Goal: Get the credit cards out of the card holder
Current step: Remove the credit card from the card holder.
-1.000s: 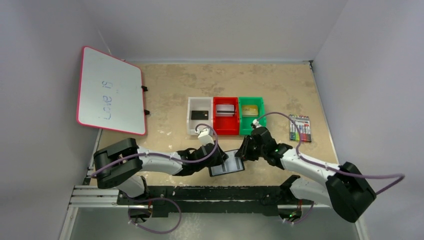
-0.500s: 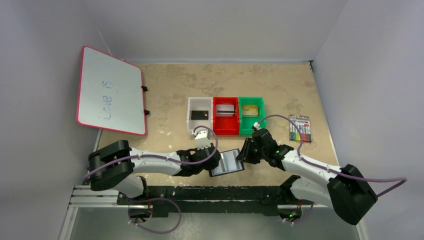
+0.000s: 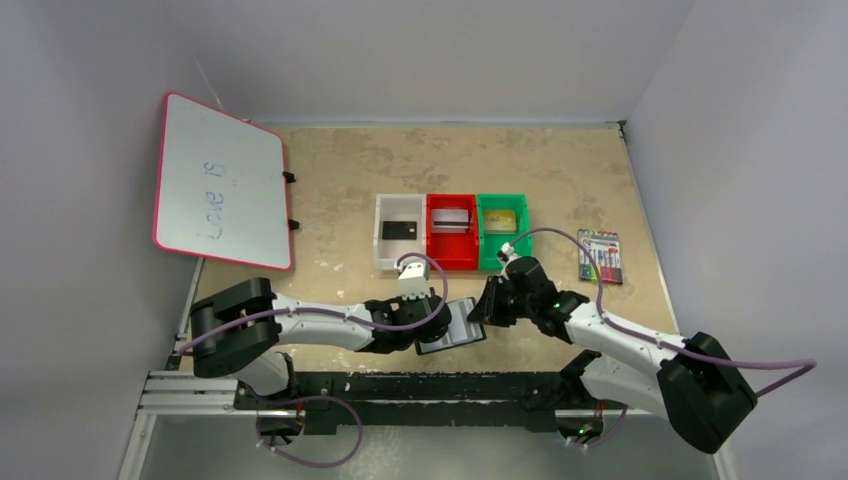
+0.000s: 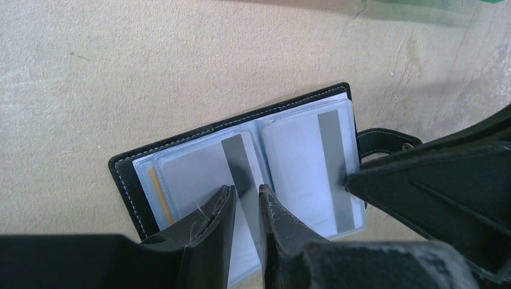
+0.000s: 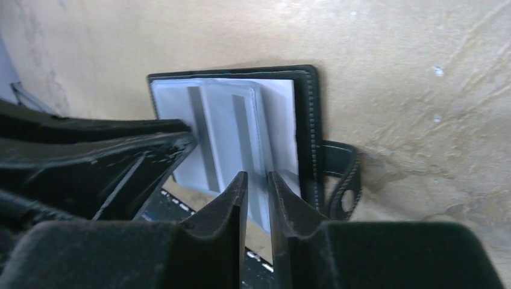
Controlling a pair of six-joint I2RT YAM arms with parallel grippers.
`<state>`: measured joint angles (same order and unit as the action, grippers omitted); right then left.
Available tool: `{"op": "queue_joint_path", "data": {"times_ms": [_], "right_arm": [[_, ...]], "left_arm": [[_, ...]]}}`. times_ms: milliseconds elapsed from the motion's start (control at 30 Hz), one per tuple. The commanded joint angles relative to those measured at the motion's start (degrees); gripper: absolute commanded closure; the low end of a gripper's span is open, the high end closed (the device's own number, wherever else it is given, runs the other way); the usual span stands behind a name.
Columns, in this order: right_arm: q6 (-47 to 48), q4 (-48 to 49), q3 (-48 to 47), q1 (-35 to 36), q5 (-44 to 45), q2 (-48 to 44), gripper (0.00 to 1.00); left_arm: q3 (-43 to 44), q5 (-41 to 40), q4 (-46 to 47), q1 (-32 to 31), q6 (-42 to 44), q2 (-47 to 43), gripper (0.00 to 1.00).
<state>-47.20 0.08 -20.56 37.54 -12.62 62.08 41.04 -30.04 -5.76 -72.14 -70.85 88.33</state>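
Card holder: the card holder point(image 4: 301, 162) lies spread open on the counter point(image 3: 350, 170), directly beneath both sets of jaws and between the two arms.
Left jaws: drawn close with only a thin slit between them. The tips are down on the leaf away from the strap tab point(image 4: 382, 137), astride a dark stripe. You cannot tell whether they nip a sleeve.
Right jaws: also nearly together, with the tips at the strap-side leaf. You cannot read the grip here either.
Why so: one set probably pins the holder flat while the other works at a sleeve.
Credit cards: well beyond the jaws, one per bin. The black card point(image 3: 400, 229) is in the white bin point(image 3: 381, 245), the silver-grey card point(image 3: 451, 218) in the red bin point(image 3: 451, 252), and the gold card point(image 3: 500, 220) in the green bin point(image 3: 500, 256).
Sleeves: grey striped inserts point(image 4: 199, 174) show under the jaws. You cannot tell whether these are further cards, so check before you let go.
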Motion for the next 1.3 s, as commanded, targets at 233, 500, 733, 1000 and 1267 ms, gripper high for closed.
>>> {"op": "queue_joint_path", "data": {"times_ms": [233,500,733,1000,1267], "right_arm": [[2.7,2.5,-2.9,0.2,-8.6,-4.6,0.74],[5.2,-0.2,-5.5,0.6,-10.0,-5.8,0.69],[5.9,0.5,-7.0,2.6,-10.4,-3.7,0.67],[4.7,3.0,-9.3,7.8,-8.0,2.2,0.67],[4.2,7.6,-9.3,9.7,-10.1,6.0,0.67]], "left_arm": [[0.5,-1.0,-1.8,-0.6,0.2,1.9,0.80],[-0.2,-2.1,-2.1,-0.5,-0.1,0.7,0.80],[-0.6,-3.0,-2.7,-0.5,-0.4,-0.7,0.80],[-1.1,-4.8,-4.1,-0.6,-1.8,-2.8,0.80],[-4.6,-9.4,-10.0,-0.6,-7.4,-8.7,0.80]]}}
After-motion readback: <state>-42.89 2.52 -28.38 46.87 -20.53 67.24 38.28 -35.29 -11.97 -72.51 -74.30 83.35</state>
